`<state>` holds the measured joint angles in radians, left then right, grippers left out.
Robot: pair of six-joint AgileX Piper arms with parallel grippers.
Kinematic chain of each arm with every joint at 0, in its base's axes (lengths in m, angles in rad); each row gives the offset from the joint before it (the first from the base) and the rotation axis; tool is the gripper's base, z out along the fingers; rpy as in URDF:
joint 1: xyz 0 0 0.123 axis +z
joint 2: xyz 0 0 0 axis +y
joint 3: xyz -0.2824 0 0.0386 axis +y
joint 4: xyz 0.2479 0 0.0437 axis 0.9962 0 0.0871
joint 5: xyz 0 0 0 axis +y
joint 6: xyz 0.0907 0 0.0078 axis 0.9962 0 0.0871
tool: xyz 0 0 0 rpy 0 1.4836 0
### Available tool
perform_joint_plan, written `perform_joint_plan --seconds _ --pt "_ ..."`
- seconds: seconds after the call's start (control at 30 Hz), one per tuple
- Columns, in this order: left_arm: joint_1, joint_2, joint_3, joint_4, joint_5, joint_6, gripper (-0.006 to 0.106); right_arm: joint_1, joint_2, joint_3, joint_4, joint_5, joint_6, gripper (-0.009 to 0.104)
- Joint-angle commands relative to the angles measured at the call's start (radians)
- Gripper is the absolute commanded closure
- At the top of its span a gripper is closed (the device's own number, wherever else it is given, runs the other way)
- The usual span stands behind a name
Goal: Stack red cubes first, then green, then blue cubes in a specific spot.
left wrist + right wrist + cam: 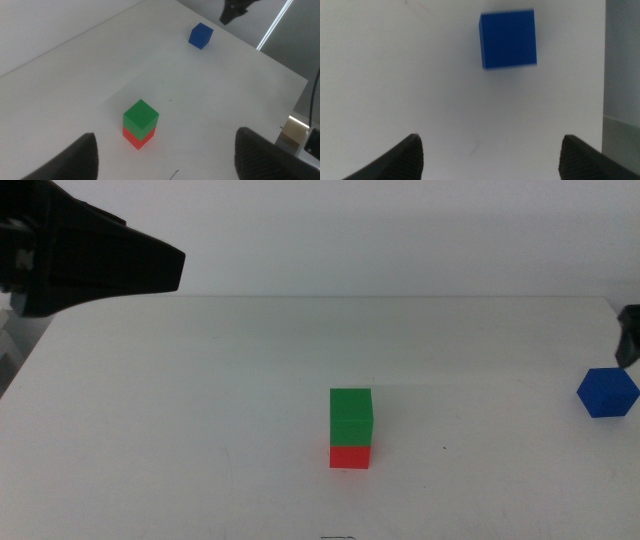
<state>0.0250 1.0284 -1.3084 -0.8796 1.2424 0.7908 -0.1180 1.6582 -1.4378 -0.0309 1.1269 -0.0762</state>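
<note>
Right gripper spread wide, empty, above blue cube; green cube on red cube; left gripper released

3 cubes total: 1 red cube, 1 green cube, 1 blue cube. 1 stack, two cubes high. 2 claws: left claw, right claw. 1 counter.

White tabletop — plain, matte; pale wall behind
</note>
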Motion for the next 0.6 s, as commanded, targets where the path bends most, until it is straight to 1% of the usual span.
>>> perform_joint_plan --seconds 0.0,0.2,0.27,0.4,0.5,0.57 --pt "-0.002 -0.009 -0.027 -0.065 -0.035 0.001 0.007 -0.008 0.023 -0.084 -0.017 -0.017 -0.032 0.019" --pt "-0.002 -0.009 -0.027 -0.065 -0.035 0.001 0.007 -0.043 0.152 -0.186 -0.009 0.010 -0.086 0.019" --pt "-0.002 -0.009 -0.027 -0.065 -0.035 0.001 0.007 -0.073 0.200 -0.216 -0.003 0.006 -0.098 0.019" --pt "-0.002 -0.009 -0.027 -0.065 -0.035 0.001 0.007 -0.104 0.243 -0.235 0.021 -0.004 -0.098 0.019" --pt "-0.002 -0.009 -0.027 -0.065 -0.035 0.001 0.007 -0.107 0.271 -0.235 0.031 -0.028 -0.107 0.019" --pt "-0.002 -0.009 -0.027 -0.065 -0.035 0.001 0.007 -0.105 0.287 -0.235 0.052 -0.048 -0.120 0.019"
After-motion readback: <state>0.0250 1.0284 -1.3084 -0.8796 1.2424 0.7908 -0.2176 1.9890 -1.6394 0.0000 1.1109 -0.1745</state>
